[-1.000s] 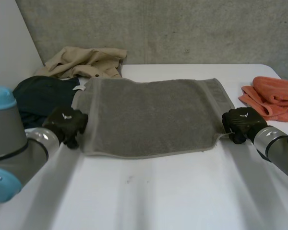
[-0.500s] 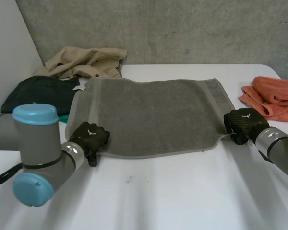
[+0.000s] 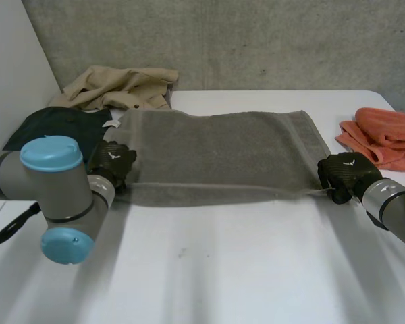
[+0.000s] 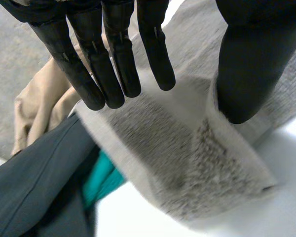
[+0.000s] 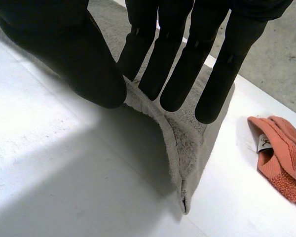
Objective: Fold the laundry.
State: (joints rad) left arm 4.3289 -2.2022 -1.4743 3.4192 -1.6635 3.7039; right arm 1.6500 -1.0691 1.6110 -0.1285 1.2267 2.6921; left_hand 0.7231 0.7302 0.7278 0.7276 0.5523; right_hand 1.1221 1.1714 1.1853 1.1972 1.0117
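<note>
Here we pinch the grey towel (image 3: 216, 152) by its near corners, thumb against fingers (image 5: 175, 74), with left hand (image 3: 113, 162) and right hand (image 3: 344, 174); bare worktop (image 3: 223, 270) lies nearer us; the tag (image 5: 263, 143) on the orange cloth (image 3: 385, 135) is unreadable.

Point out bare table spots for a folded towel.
Widest: the near strip of table in front of the grey towel. Also a narrow band behind it, between the beige garment and orange cloth. Crowded: the far left corner, with the dark garment.

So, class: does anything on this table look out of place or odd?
Nothing stands out: the left hand and right hand pinch the grey towel by its near corners, near edge raised evenly.
</note>
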